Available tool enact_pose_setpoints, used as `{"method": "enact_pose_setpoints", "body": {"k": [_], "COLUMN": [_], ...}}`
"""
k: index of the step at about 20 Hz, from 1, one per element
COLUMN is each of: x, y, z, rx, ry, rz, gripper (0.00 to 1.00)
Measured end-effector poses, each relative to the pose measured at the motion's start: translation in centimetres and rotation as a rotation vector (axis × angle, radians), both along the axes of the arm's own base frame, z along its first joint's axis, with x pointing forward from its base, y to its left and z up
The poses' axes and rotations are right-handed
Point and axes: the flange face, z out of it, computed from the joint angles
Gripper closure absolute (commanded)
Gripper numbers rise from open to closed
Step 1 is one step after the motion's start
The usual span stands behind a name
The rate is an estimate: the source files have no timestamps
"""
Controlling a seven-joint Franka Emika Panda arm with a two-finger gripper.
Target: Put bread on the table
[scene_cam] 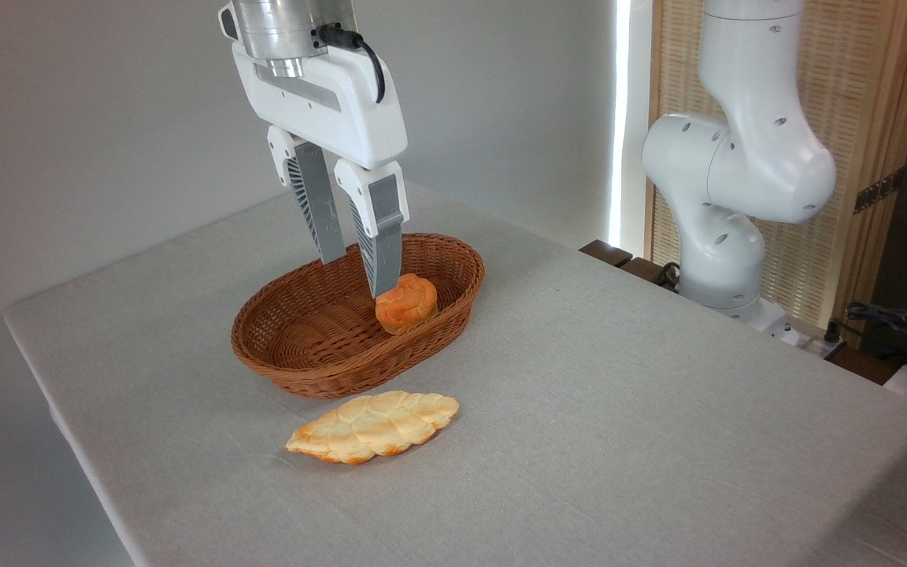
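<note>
Pale golden braided bread [373,426], grey-beige table [619,378], brown woven basket [304,362], orange bun [405,304].

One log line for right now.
long pale-golden braided bread: on grey-beige table, outside brown wicker basket | small round orange bun: in basket | tool: open, empty, above braided bread

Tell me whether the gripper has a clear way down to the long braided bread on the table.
Probably yes. The bread lies flat on the table, outside the basket, with nothing on it. The open gripper hangs over the bread, holding nothing.

A lab: Panda arm [737,157] bolted beside cloth-covered table [658,409] (cables trailing).
</note>
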Motion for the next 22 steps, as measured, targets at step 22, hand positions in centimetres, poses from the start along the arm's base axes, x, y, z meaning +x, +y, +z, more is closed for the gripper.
{"method": "enact_pose_setpoints", "body": {"k": [22], "x": [0.4], "y": [0.2], "z": [0.1], "rx": [-0.003], "ry": [-0.002], "rz": [0.0], "gripper": [0.0]}}
